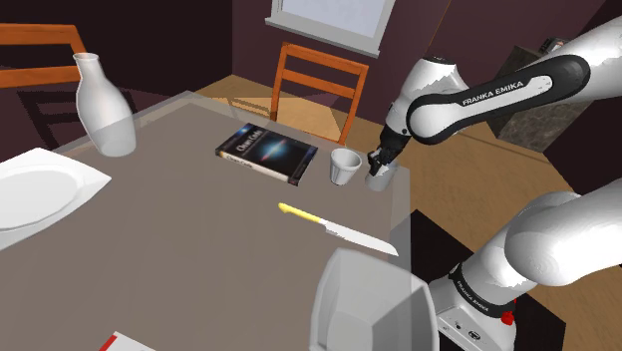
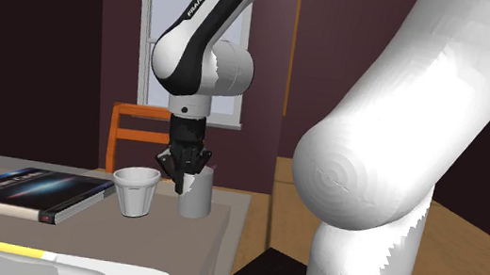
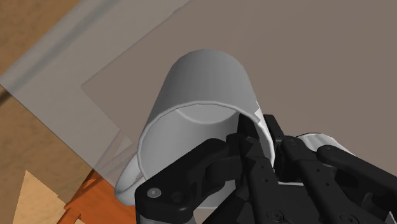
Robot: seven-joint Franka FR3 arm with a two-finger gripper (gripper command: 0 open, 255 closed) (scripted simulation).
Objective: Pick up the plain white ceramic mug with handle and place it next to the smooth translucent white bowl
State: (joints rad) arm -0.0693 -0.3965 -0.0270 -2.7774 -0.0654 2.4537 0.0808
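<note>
Bowl: nearest to me, at the bottom edge of the shoulder view, stands the translucent white bowl [image 1: 364, 299]. The table [image 1: 179, 249] around it has no mug by it.
Knife: just beyond the bowl lies a yellow-handled knife [image 1: 334, 227], between the bowl and the mug.
Gripper: right of centre in the shoulder view, the gripper [image 1: 380, 168] points down. One finger is inside the mug's rim and the other outside, and they look clamped on the wall.
Mug: the mug [image 1: 379, 182] is upright at the table's right edge. I cannot tell whether its base rests on the table or is barely off it.
Cup: a small white cup [image 1: 344, 167] stands just left of the mug, apart from it.
Book: a dark book [image 1: 266, 153] lies further left, toward the far edge.
Done: I judge the reach and the grasp complete.
Left: lift, carry toward the bottom of the frame past the knife, set down beside the bowl, release.
Risk: a pinch on one wall is off-centre, so I expect the mug may tilt once lifted. The cup is close enough to be clipped.
</note>
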